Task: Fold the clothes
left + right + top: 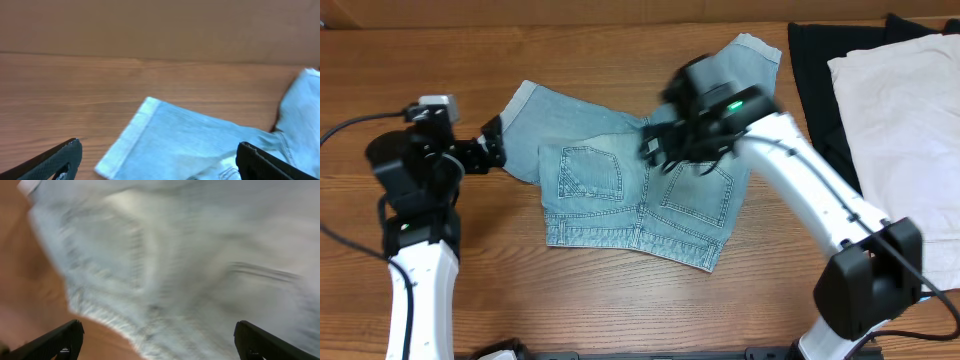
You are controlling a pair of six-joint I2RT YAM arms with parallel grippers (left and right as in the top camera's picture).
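The light-blue denim shorts (620, 185) lie flat on the wooden table, back pockets up, waistband toward the front, one cuffed leg at the far left and one at the far right. My left gripper (492, 150) is open at the left leg's edge; its wrist view shows the cuffed hem (135, 132) between the open fingers (157, 160). My right gripper (655, 148) is open and hovers over the middle of the shorts; its wrist view shows blurred denim (190, 255) and a frayed edge between its fingers (157, 340).
A black garment (820, 70) and a cream-white garment (905, 110) lie at the right of the table. Bare wood (570, 300) lies in front of the shorts.
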